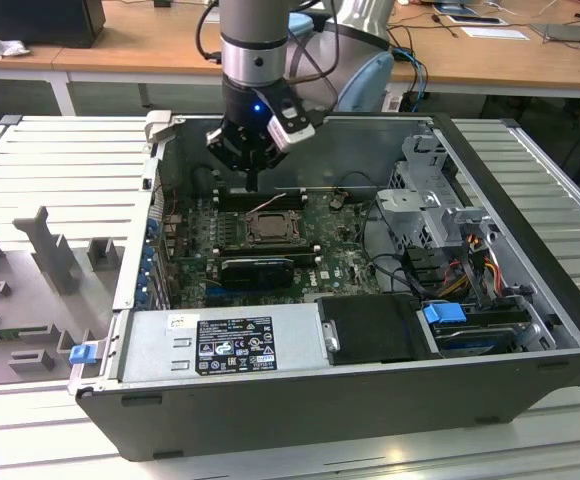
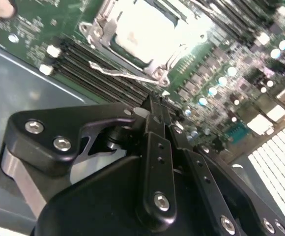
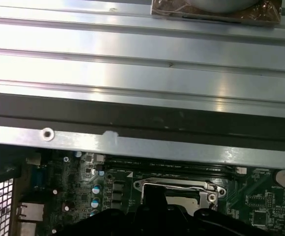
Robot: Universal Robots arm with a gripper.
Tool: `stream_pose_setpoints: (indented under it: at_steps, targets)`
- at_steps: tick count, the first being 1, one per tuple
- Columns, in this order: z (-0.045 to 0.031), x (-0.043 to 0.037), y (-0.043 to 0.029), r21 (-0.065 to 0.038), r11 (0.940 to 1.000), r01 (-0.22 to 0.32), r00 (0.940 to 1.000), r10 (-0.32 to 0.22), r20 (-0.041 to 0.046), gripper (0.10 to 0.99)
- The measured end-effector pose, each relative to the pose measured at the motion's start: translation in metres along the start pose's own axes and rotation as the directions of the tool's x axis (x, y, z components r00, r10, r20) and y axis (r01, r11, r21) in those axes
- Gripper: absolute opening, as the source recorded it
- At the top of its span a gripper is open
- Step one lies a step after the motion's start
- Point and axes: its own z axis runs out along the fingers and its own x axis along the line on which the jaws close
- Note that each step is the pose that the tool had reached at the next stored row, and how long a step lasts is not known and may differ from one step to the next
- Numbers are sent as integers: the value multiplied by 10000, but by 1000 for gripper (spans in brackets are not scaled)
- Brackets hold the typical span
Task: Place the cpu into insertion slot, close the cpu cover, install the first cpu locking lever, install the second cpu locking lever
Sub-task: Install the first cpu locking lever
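Inside the open case (image 1: 370, 395), my gripper (image 1: 255, 185), fingers pinched together and empty, hovers by the loose lever (image 2: 125, 73) at the slot's (image 2: 99, 30) edge; I'd press down squarely, slowly.

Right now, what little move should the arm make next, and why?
Probably lower the shut pincer a little onto the thin locking lever just ahead of it. The cpu already sits in the insertion slot under the cpu cover, but that lever stands loose, away from the rim.

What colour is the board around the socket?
The board is green, clearest in the second wrist view.
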Motion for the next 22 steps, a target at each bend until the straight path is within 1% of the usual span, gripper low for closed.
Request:
stream_pose_setpoints:
  at_steps: [3, 4, 5, 7, 9, 11, 13, 15, 22]
  targets:
    - [12, -28, -3, -15, 10000, -5, 10000, 5, 1, 106]
    - [22, -29, -7, -207, 9998, -22, 10000, 23, 16, 106]
    - [47, -32, -13, -319, 9994, -144, 9999, 145, 32, 106]
    - [83, -48, -16, -318, 9992, -237, 9997, 238, 32, 106]
    - [159, -97, -22, -319, 9992, -253, 9997, 255, 33, 106]
    - [199, -113, -22, -318, 9992, -254, 9997, 255, 32, 106]
    - [246, -161, -14, -316, 9992, -253, 9997, 254, 28, 106]
    - [268, -226, 1, -319, 9992, -253, 9997, 254, 24, 106]
    - [311, -299, 31, -320, 9992, -253, 9997, 254, 20, 106]
